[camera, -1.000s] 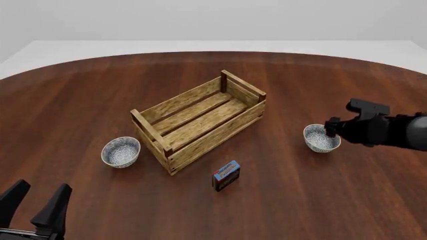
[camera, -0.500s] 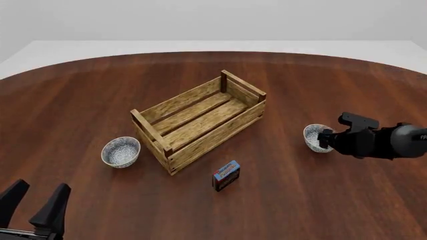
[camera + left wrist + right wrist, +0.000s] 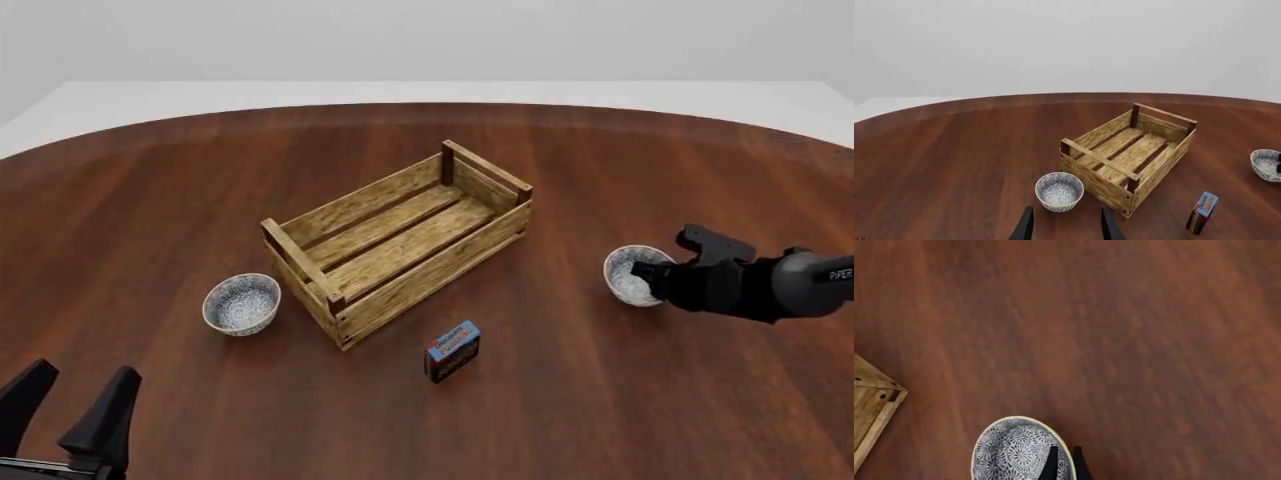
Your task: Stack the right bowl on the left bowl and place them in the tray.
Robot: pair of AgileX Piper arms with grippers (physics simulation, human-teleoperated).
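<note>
The right bowl, blue-grey patterned with a pale rim, sits on the table right of the tray. My right gripper has one thin finger inside the bowl and one outside, shut on its rim. The identical left bowl stands left of the tray's near corner. My left gripper hangs open near the table's front left edge, short of the left bowl and holding nothing.
A small blue-and-red box stands in front of the tray, between the two bowls. The slatted tray lies diagonally mid-table, and one of its corners shows in the right wrist view. Bare wooden tabletop surrounds everything.
My right arm has dropped lower onto the right bowl's rim, and the bowl has shifted very slightly left. The left gripper has hardly moved.
</note>
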